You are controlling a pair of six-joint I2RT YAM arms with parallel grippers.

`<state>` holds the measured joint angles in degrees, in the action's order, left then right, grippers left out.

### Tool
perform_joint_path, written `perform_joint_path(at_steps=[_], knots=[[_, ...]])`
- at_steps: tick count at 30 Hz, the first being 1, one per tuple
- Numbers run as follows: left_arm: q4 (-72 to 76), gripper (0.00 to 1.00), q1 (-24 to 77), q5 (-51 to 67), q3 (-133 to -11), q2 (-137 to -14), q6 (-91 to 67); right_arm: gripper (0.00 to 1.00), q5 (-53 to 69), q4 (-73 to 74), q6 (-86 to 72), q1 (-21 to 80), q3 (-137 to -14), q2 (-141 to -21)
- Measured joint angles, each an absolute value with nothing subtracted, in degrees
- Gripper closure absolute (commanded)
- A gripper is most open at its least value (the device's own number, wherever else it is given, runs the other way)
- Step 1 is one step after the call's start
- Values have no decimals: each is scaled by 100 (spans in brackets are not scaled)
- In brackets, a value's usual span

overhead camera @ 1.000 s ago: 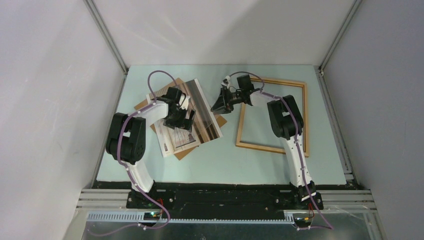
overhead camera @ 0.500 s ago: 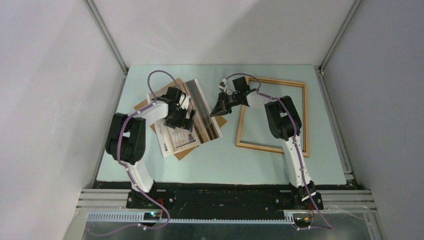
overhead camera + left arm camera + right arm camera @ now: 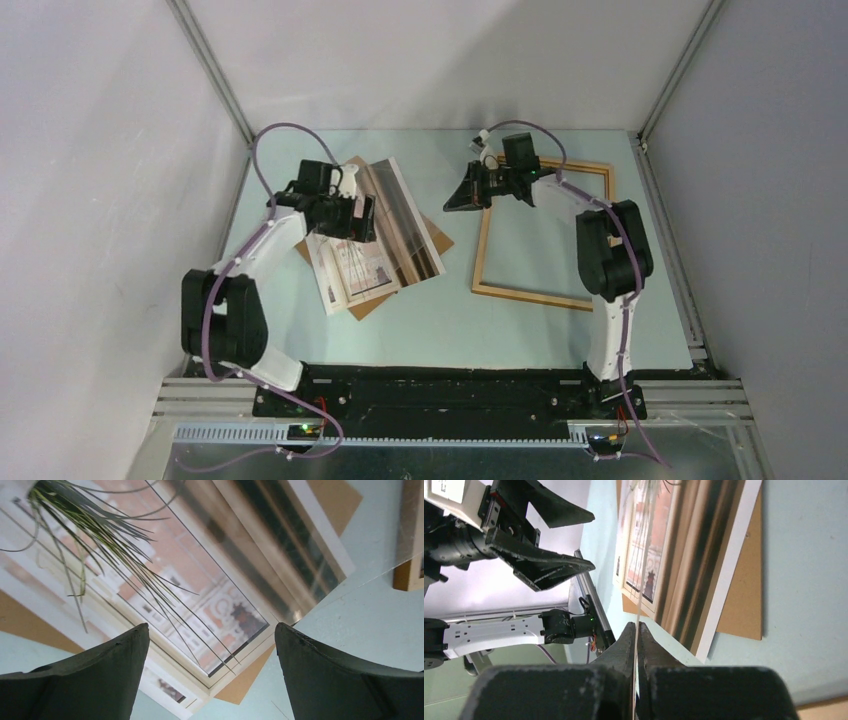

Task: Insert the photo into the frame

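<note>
Closing just now, the right pincer [image 3: 636, 628] pinches a thin clear sheet [image 3: 380, 545] above the photo [image 3: 375, 240]. The left pincer [image 3: 211, 628] hovers spread. Uncovering likely comes next.

Left arm [image 3: 250, 250]: reaches forward, elbow folded low.
Left gripper [image 3: 210, 630]: jaws spread wide, pointing down, holding nothing.
Right arm [image 3: 612, 262]: stretched forward, wrist turned left.
Right gripper [image 3: 636, 630]: 2 fingers pinched together on a thin clear sheet [image 3: 642, 570].

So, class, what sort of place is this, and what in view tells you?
Probably a robotics lab test cell: the left arm and right arm bolted at the table's near edge, with plain wall panels on metal rails around it.
</note>
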<state>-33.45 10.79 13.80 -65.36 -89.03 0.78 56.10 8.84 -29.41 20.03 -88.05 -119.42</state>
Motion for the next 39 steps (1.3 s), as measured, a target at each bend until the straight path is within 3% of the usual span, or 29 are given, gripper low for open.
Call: perform_joint_path(at_steps=[15,27,39], knots=[[-3369,0,521,2001,-6831,-8394,34,100,5524,1179,-1811,1717,-8134,-10543],[-3594,0,567,2412,-7948,-7623,1079,100,4644,3465,248,1841,-8764,-9955],[-3787,0,2156,1643,-8381,-6560,2915,100,3793,5308,1879,2362,-9789,-9229]])
